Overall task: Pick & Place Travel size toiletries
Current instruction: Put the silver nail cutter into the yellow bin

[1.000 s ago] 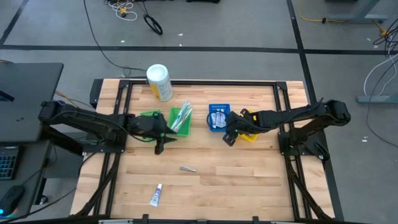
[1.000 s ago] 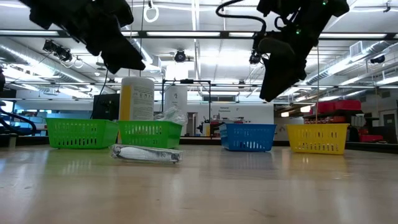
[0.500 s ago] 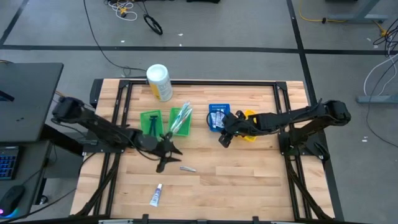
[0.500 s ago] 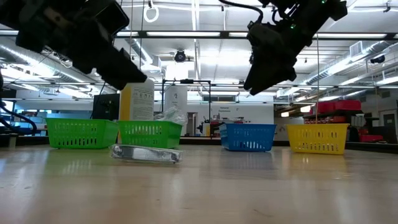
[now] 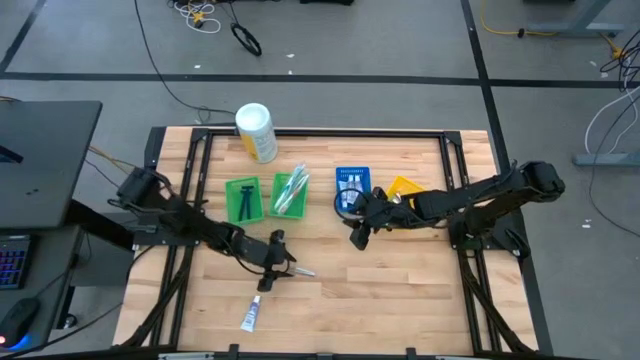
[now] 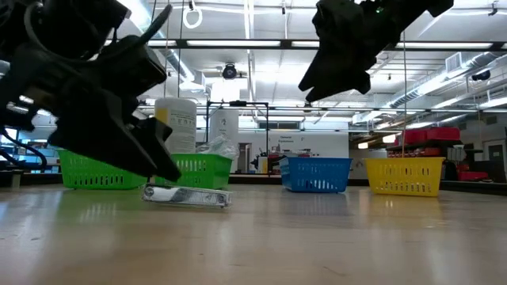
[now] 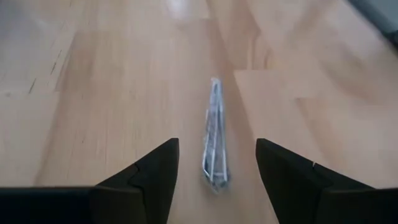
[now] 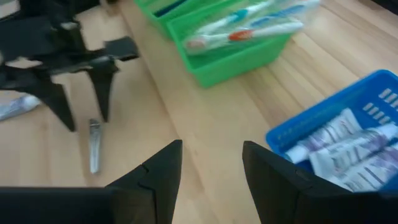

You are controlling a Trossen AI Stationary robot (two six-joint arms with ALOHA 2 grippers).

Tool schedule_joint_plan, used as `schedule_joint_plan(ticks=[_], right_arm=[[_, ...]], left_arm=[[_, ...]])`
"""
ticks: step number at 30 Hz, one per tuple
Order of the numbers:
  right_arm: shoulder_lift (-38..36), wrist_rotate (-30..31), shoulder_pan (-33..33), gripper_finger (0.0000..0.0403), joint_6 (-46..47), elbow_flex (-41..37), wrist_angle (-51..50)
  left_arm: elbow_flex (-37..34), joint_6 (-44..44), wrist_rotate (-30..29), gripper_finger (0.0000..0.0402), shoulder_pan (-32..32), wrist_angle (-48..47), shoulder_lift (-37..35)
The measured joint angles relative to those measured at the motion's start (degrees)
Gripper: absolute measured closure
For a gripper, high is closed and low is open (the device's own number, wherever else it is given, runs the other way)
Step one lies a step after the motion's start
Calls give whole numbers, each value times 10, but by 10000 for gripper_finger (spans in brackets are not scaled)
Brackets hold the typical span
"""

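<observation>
Low view: wooden table [image 6: 317,237], seemingly workshop behind

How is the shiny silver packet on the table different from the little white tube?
The silver packet looks shiny and foil-like; the white tube is matte white with a blue end. The packet lies right at the open left gripper; the tube lies apart, nearer the table's front edge. The packet lies crosswise; the tube lies slanted. Both lie flat on the wood, outside the bins.

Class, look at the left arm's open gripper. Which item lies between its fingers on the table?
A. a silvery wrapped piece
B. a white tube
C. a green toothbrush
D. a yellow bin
A: the left gripper stands open, its fingers straddling the silvery wrapped piece lying on the wooden table.
</observation>
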Motion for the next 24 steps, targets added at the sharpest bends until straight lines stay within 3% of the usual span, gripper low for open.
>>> schedule_joint_plan(ticks=[3,11,15,22,24], right_arm=[[0,0,14,224,-12,0,13],[0,0,34,224,-16,0,36],[0,4,36,224,-16,0,36],[0,10,36,224,-29,0,37],[0,9,36,224,-30,0,37]], left_arm=[[18,3,-28,178,-8,0,28],[46,-16,-27,196,-8,-23,64],[50,-14,-28,231,-8,-37,64],[50,-16,-42,325,-6,-47,63],[50,-17,-43,334,-6,-47,63]])
